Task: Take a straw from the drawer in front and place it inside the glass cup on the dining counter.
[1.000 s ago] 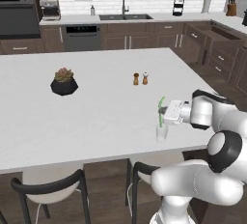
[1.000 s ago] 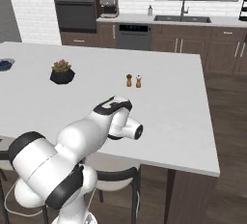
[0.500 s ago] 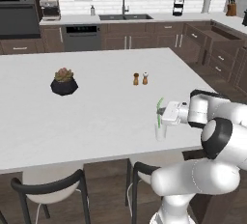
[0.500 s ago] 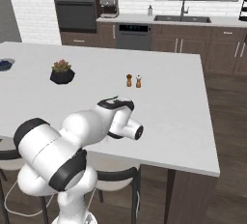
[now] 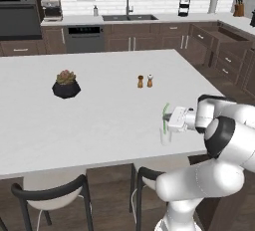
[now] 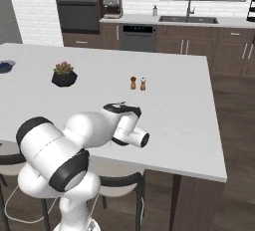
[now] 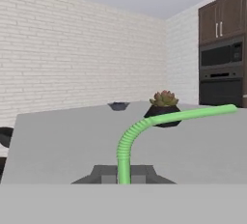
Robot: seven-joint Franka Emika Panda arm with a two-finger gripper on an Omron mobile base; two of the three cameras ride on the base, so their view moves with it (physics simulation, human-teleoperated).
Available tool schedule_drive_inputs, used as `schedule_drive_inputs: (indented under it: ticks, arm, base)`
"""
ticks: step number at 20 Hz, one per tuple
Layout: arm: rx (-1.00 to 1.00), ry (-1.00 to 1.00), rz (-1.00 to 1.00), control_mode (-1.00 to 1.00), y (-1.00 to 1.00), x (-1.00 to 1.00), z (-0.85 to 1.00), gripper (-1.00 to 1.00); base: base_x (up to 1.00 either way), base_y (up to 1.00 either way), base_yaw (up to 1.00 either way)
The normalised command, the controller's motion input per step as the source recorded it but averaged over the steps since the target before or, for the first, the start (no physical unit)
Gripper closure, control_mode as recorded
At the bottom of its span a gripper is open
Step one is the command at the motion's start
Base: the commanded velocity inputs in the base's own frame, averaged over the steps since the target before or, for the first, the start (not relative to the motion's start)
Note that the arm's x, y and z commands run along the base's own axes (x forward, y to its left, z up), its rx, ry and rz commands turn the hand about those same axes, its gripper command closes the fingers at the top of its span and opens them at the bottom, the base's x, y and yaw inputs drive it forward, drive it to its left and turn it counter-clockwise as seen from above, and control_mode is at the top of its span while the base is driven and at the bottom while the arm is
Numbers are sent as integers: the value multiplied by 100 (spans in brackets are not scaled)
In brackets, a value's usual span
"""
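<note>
- Left base view: the thin bright-green straw [image 5: 166,113] is pinched by the fingers [image 5: 172,121], now brought slightly nearer the small clear glass cup [image 5: 165,136].
- Cup stands near the white counter [image 5: 99,115] edge; insertion is judged imminent.

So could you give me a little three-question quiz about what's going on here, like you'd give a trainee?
1. True or false: the gripper is shut on the straw.
2. Where is the glass cup? A) beside the shakers; B) near the dining counter edge, below the gripper; C) by the potted plant.
3. Fill in: the straw is coloured ____.

Key: 1 true; 2 B; 3 green.
</note>
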Motion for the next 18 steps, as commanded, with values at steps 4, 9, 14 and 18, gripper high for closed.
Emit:
schedule_drive_inputs:
  ticks: [4,9,14,18]
  arm:
    - [0,0,0,-100,0,-5,-8,100]
    - [0,0,0,-100,0,-6,-8,100]
    - [0,0,0,-100,-3,-19,-9,-100]
    - [0,-1,0,-100,-15,-21,-1,-100]
  base:
    - [0,0,0]
    - [0,0,0]
    - [0,0,0]
    - [0,0,0]
